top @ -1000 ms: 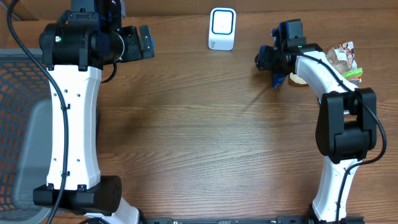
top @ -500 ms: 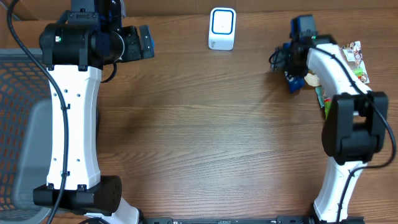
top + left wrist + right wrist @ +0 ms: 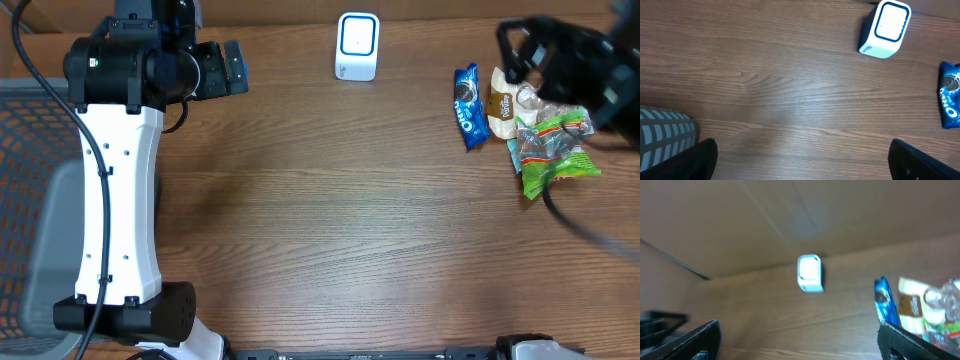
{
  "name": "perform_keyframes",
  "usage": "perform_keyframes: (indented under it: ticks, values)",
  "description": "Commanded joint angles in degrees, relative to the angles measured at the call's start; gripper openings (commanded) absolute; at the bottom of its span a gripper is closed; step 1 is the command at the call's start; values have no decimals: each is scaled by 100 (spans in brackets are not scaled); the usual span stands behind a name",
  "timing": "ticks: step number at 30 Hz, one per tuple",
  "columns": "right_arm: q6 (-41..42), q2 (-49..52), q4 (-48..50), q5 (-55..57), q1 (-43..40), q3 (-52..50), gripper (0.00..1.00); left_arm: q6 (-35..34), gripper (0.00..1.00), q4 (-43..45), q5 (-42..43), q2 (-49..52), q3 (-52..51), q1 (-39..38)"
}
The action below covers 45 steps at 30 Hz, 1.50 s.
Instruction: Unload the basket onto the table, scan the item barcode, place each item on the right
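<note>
Overhead, pack: blue pack (image 3: 469, 105) flat on surface (image 3: 330, 220), right of scanner (image 3: 357, 45), just beside other snacks (image 3: 545, 150); long axis pointing away from the robot.
Overhead, nearer arm: right arm (image 3: 575, 65), blurred, close by.
Left wrist: left gripper (image 3: 802, 155) wide open, empty; pack far right.
Right wrist: right gripper (image 3: 797, 332) spread wide, holding nothing; pack ahead-right.
</note>
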Motion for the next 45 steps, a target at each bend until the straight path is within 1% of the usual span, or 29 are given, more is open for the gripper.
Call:
perform_keyframes:
  ticks: [1,3,6,8,12,14,15,16,20,24,27,29,32,33,35,39,42,45]
  values:
    - [-15,-393,-33,-46,2,-13,100,-98,99,17,17,9,33,-37]
    - [-22,-621,-103,-22,2,-13,100,-98,100,17,17,9,33,-33]
    - [-192,-894,-341,570,2,-13,100,-98,100,15,20,9,33,-33]
    - [-190,-1073,-717,940,2,-13,100,-98,100,17,17,9,33,-33]
    - [-184,-1154,-1541,1226,2,-90,100,-98,100,15,17,9,33,-33]
    - [-164,-1139,-1578,1408,2,-339,100,-98,100,15,17,9,33,-33]
    - [-166,-1244,-1255,1580,-4,-723,100,-98,99,15,17,9,33,-33]
    - [-173,-1620,-262,1880,-4,-1665,100,-98,100,17,17,9,33,-33]
    - [-317,-2391,1314,1954,-2,-3285,100,-98,99,17,17,9,33,-33]
    - [-376,-3460,3082,1978,-4,-5248,100,-98,100,17,17,9,33,-33]
    - [-481,-4116,4006,1976,-4,-6369,100,-98,100,17,20,9,33,-33]
    - [-501,-4815,4787,1976,-4,-7495,100,-98,100,15,17,9,33,-33]
    - [-498,-5560,5571,1974,-2,-8644,100,-98,100,17,20,9,33,-33]
    - [-498,-5934,5967,1974,-2,-9195,100,-98,100,15,17,9,33,-33]
    - [-498,-6371,6393,1974,-2,-9816,100,-98,100,17,20,9,33,-33]
    - [-492,-7038,6839,1928,-2,-10743,100,-98,99,17,17,9,33,-33]
    - [-490,-7300,7088,1818,-2,-11224,100,-98,100,15,20,9,33,-33]
    - [-470,-7359,7370,1705,-2,-11637,100,-98,100,17,20,9,33,-33]
